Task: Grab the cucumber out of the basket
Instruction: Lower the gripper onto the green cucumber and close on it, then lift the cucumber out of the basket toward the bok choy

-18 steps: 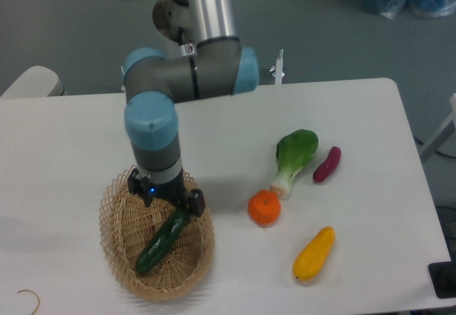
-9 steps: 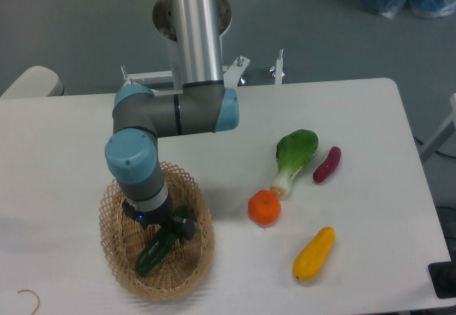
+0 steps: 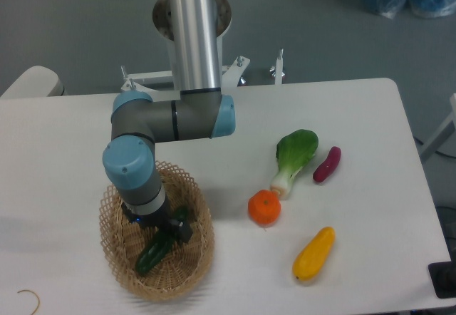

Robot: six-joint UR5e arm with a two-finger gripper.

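The cucumber lies inside the basket; the gripper sits down over its upper end, open and not gripping it. Right of the basket: orange, bok choy, eggplant, yellow squash on the white table; grey floor beyond.

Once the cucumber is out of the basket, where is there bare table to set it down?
Bare patches: left of the basket, and the far right beyond the eggplant. Crowded between bok choy, orange and yellow squash. The gripper is down at the cucumber.
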